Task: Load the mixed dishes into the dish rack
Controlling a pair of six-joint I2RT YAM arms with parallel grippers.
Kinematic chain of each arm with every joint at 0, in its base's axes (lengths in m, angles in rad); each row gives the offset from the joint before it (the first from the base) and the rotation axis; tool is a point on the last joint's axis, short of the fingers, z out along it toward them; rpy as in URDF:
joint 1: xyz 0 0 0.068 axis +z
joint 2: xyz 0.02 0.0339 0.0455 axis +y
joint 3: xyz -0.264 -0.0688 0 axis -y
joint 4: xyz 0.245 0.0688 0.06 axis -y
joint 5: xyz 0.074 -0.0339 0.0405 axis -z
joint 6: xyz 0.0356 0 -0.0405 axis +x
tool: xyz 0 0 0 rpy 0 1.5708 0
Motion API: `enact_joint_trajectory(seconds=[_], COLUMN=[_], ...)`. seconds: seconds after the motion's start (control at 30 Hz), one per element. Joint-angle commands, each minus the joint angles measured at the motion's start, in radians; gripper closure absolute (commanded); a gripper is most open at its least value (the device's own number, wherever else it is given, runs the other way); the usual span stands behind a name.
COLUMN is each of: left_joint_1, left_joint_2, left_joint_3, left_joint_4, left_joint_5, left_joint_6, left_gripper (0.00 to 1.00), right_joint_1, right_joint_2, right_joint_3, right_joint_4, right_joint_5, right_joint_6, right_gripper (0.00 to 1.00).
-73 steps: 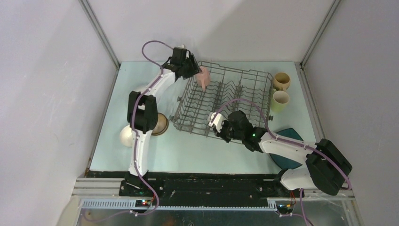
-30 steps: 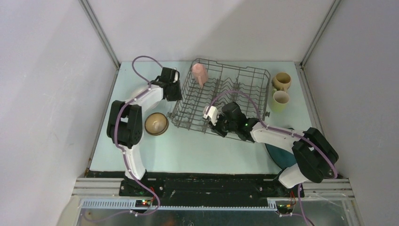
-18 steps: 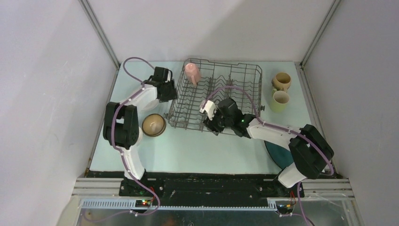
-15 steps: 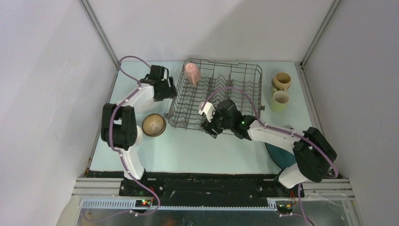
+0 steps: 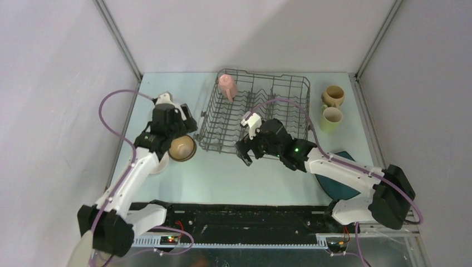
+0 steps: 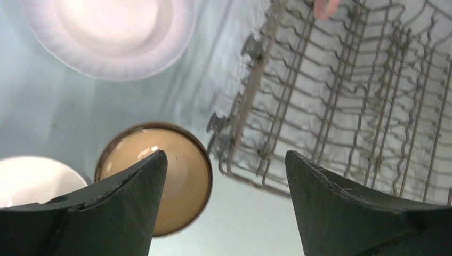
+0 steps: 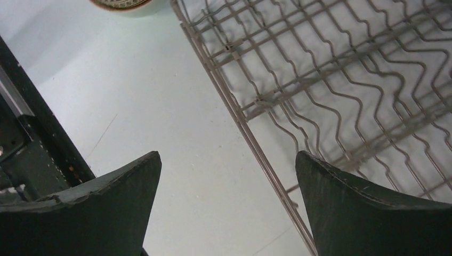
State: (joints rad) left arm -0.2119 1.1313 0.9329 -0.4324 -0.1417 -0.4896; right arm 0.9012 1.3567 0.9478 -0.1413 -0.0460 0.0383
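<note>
The dish rack (image 5: 278, 78) sits mid-table with the pink mug (image 5: 227, 87) in its 11 o'clock corner. The left gripper (image 6: 224, 160) hovers, jaws spread and empty, above the light brown bowl (image 5: 182, 149) at the rack's 8 o'clock. The right gripper (image 7: 228, 160), equally wide and empty, hangs over the middle of the rack's front edge. The tan mug (image 5: 333, 95) and light-green mug (image 5: 332, 118) stand at 3 o'clock.

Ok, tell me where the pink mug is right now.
In the top view the pink mug sits inside the dish rack at its far left corner, well left of the tan mug.
</note>
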Motion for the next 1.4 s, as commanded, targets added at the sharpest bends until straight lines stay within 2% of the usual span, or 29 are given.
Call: enact_joint_trajectory(seconds=[0.0,0.1,0.2,0.43,0.63,0.73,0.8,0.9,0.97,1.37], left_joint_1=[-0.125,-0.149,-0.152,-0.151,-0.146,-0.144,-0.144,-0.144,-0.145,-0.146], left_joint_2=[-0.090,-0.124,-0.150,-0.090,-0.020,-0.009,-0.017,-0.060,-0.094,-0.236], left_joint_3=[-0.090,-0.163,-0.269,-0.327,-0.314,-0.313,-0.315,-0.310,-0.303,-0.191], left_joint_4=[-0.056,-0.050,0.018,0.072,0.088,0.083,0.079,0.063,0.050,-0.095], left_joint_5=[-0.147,-0.163,-0.125,-0.165,-0.146,-0.142,-0.151,-0.160,-0.157,-0.138], left_joint_6=[-0.019,-0.019,0.001,0.003,0.015,0.005,-0.003,-0.010,-0.020,-0.058], left_gripper=[0.13,0.19,0.36,0.42,0.57,0.59,0.64,0.87,0.98,1.00], right_joint_1=[-0.001,0.000,-0.004,-0.016,-0.019,-0.022,-0.023,-0.026,-0.027,-0.035], right_joint_2=[-0.114,-0.180,-0.237,-0.263,-0.295,-0.304,-0.308,-0.309,-0.307,-0.296], right_joint_3=[-0.013,-0.059,-0.096,-0.134,-0.167,-0.174,-0.175,-0.175,-0.174,-0.174], right_joint_4=[-0.015,0.011,0.018,-0.003,0.013,0.015,0.013,0.022,0.030,0.044], right_joint_5=[0.121,0.152,0.163,0.170,0.174,0.177,0.175,0.168,0.163,0.160], right_joint_6=[0.120,0.128,0.125,0.115,0.120,0.121,0.122,0.122,0.121,0.127], right_gripper=[0.01,0.00,0.00,0.00,0.00,0.01,0.00,0.00,0.00,0.00])
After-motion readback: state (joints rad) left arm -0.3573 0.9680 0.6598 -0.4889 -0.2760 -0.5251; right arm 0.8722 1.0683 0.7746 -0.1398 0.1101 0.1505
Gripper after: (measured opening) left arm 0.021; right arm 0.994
